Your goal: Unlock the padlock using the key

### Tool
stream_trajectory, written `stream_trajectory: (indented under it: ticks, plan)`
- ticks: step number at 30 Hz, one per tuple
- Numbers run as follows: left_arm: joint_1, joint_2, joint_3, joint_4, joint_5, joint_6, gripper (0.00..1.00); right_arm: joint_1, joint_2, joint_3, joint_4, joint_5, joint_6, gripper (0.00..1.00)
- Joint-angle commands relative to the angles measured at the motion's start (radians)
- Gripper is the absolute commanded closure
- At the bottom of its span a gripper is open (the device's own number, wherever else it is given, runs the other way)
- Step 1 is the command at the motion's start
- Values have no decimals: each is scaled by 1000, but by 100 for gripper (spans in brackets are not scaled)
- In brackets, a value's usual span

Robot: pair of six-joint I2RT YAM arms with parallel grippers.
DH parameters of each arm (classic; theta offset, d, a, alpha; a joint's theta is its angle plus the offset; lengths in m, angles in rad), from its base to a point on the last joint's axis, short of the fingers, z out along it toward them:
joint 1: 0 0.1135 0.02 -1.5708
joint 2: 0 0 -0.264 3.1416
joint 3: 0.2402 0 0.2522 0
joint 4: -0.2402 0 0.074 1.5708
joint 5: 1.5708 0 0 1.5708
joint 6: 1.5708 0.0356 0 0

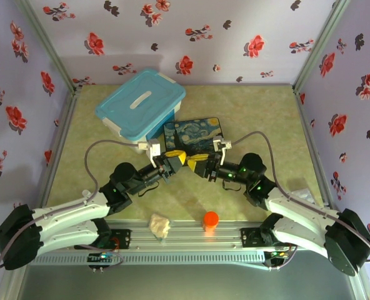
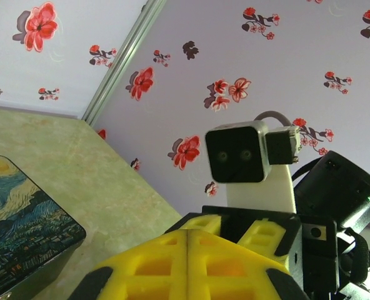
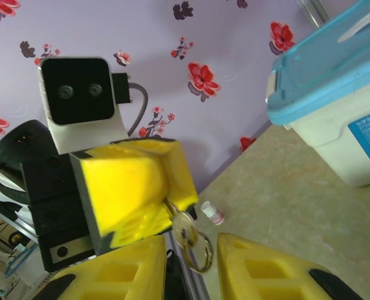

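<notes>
Flowered purple walls enclose the bench (image 1: 266, 119), above whose middle the left claw (image 1: 176, 157) is clamped on the key (image 3: 184, 230). Facing it, the right claw (image 1: 195, 164) holds its fingers apart beside the hanging silver ring; a painted box (image 1: 192, 134) lies just behind.

The white-and-black left arm (image 1: 66, 219) and right arm (image 1: 304, 215) angle inward, tips nearly meeting. The yellow-fingered left gripper (image 1: 177, 157) pinches a tiny silver key (image 3: 184, 230). The right gripper (image 3: 192, 265) has its fingers apart.

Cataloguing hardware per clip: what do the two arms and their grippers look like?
The left arm and right arm have white shells, black joints, green lights, grey cables. The left gripper and right gripper have blocky yellow fingers and white camera boxes.
</notes>
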Motion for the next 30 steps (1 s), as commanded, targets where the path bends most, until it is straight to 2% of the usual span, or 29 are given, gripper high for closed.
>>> stream_trajectory:
  ticks: [1,10,16,23,24,25,26,27,29,30]
  plan:
    - [8,5,14,56,14,-11,100,6,15,40,76,-21,-28,80]
    - [8,18,9,86,15,-30,100,6,33,28,114,-35,-15,82]
    - [9,32,2,103,17,-38,100,6,23,10,134,-23,-18,92]
    - [18,34,-1,107,15,-56,100,6,-16,-7,75,-4,-52,97]
    - [21,33,-4,107,7,-67,92,6,-33,-4,28,15,-77,97]
    - [23,32,-8,108,-10,-86,76,6,-56,0,-29,41,-113,97]
    - [27,27,-13,104,-42,-124,55,8,-84,7,-111,81,-170,97]
    - [31,20,-17,98,-79,-171,44,12,-115,21,-215,127,-247,97]
    - [36,7,-20,55,-170,-294,41,33,-157,61,-418,246,-400,98]
    - [36,2,-15,-34,-224,-392,40,55,-173,79,-510,338,-466,98]
